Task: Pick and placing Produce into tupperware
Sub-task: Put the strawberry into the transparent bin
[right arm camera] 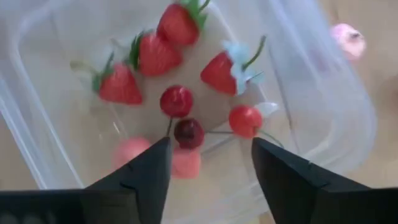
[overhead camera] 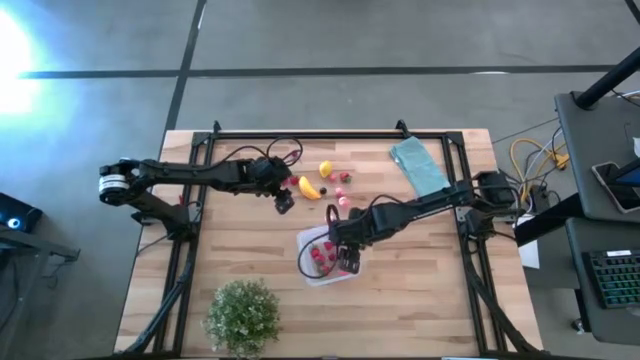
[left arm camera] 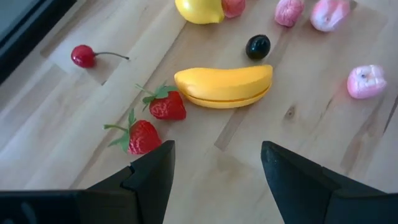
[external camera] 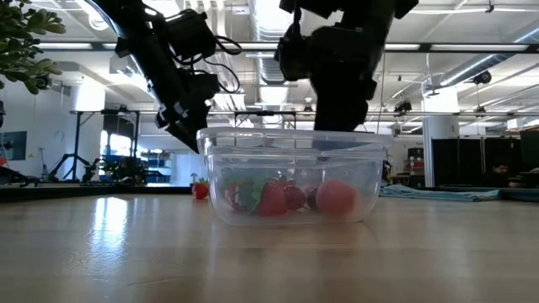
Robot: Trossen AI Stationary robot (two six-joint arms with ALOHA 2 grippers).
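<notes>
Table [overhead camera: 420, 300] of pale wood planks, dark frame rails along back and sides. Small clear plastic tupperware box [overhead camera: 325, 259], squarish with rounded corners, near table centre, slightly toward the front. Inside it: four red strawberries with green leaves [right arm camera: 140, 55], two red cherries [right arm camera: 177, 101], one dark cherry [right arm camera: 188, 132], two pink berry pieces [right arm camera: 186, 163] blurred behind the fingers.

Right hand [overhead camera: 347, 262] directly over the box, pointing down into it; fingers [right arm camera: 140, 180] spread apart, nothing between them, seen from the right wrist view. One pink piece [right arm camera: 347, 38] outside the box wall, on the wood.

Left hand [overhead camera: 285, 203] above the table, behind and to the left of the box, just beside the loose produce. Fingers [left arm camera: 155, 174] held apart, gap empty. Below it on the wood: yellow-orange toy banana [left arm camera: 224, 86], two red strawberries [left arm camera: 166, 106] touching or nearly touching its end, red cherry with stem [left arm camera: 83, 56] apart to one side, small dark berry [left arm camera: 258, 46] just beyond the banana, yellow lemon [left arm camera: 198, 10] and several pink pieces [left arm camera: 365, 81] farther off.

Teal folded cloth [overhead camera: 418, 165] at back right of table. Bushy green potted plant [overhead camera: 243, 315] at front left edge.
</notes>
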